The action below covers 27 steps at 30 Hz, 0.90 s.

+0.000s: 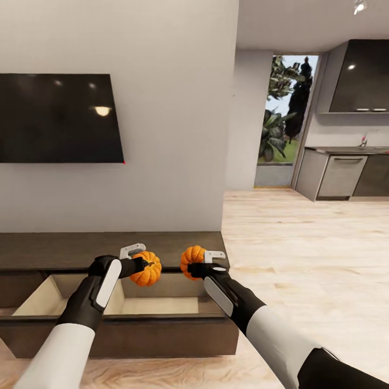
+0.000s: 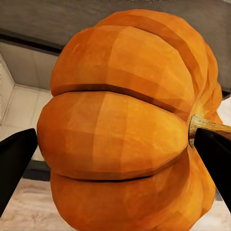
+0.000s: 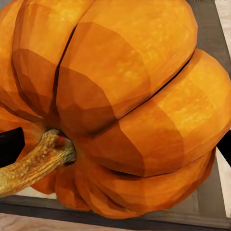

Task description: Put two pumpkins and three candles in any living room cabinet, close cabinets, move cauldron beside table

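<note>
Both arms hold a pumpkin above the cabinet (image 1: 65,251), a long low dark brown unit under the wall TV. Its wide drawer (image 1: 162,307) is pulled out and shows a pale beige inside. My left gripper (image 1: 141,263) is shut on one orange pumpkin (image 1: 147,269), which hangs over the drawer's middle. In the left wrist view this pumpkin (image 2: 125,130) sits between two dark fingers (image 2: 17,159). My right gripper (image 1: 201,262) is shut on the other pumpkin (image 1: 192,260), over the drawer's right rear corner. The right wrist view shows that pumpkin (image 3: 125,101) and its stem. Candles, cauldron and table are out of view.
A black TV (image 1: 56,119) hangs on the white wall above the cabinet. Pale wood floor (image 1: 302,259) runs to the right toward a kitchen with dark cabinets (image 1: 359,78) and a glass door (image 1: 286,113). The drawer's front panel (image 1: 124,335) stands close before my arms.
</note>
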### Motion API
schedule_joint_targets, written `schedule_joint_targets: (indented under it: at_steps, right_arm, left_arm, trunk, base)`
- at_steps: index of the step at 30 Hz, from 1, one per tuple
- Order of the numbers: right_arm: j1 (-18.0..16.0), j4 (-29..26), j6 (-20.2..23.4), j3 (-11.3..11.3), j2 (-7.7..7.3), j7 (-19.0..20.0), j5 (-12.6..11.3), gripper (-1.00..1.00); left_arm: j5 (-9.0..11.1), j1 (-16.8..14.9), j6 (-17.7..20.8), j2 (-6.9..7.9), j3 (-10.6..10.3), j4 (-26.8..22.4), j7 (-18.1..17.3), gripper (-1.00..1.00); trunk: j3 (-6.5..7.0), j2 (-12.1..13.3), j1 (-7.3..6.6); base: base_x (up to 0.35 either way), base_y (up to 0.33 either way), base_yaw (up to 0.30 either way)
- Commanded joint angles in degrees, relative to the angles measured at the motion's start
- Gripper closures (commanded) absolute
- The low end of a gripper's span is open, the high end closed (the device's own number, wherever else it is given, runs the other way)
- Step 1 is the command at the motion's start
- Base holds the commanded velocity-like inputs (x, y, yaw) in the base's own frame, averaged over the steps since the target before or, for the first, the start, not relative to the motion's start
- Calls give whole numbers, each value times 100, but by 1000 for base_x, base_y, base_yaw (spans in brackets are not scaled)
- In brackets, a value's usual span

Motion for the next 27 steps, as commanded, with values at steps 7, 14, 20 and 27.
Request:
schedule_joint_targets:
  at_steps: [7,14,20,27]
  right_arm:
    - [-7,-30,186,33,-4,-5,-48,100]
    - [-7,-28,202,33,-6,-44,-415,100]
    - [-7,-27,219,33,-4,-57,-454,100]
    - [-35,-34,680,33,-4,-57,-458,100]
  left_arm:
    - [66,-4,31,17,11,-13,42,100]
    - [64,-4,31,22,11,-15,34,100]
    - [66,-4,31,22,9,-15,33,100]
    - [65,-4,31,19,15,-15,44,100]
  trunk:
    - [-6,-3,1]
    - [-6,-3,1]
    - [-6,-3,1]
    - [-6,-3,1]
  base:
    - [118,0,0]
    - [118,0,0]
    - [87,0,0]
    - [118,0,0]
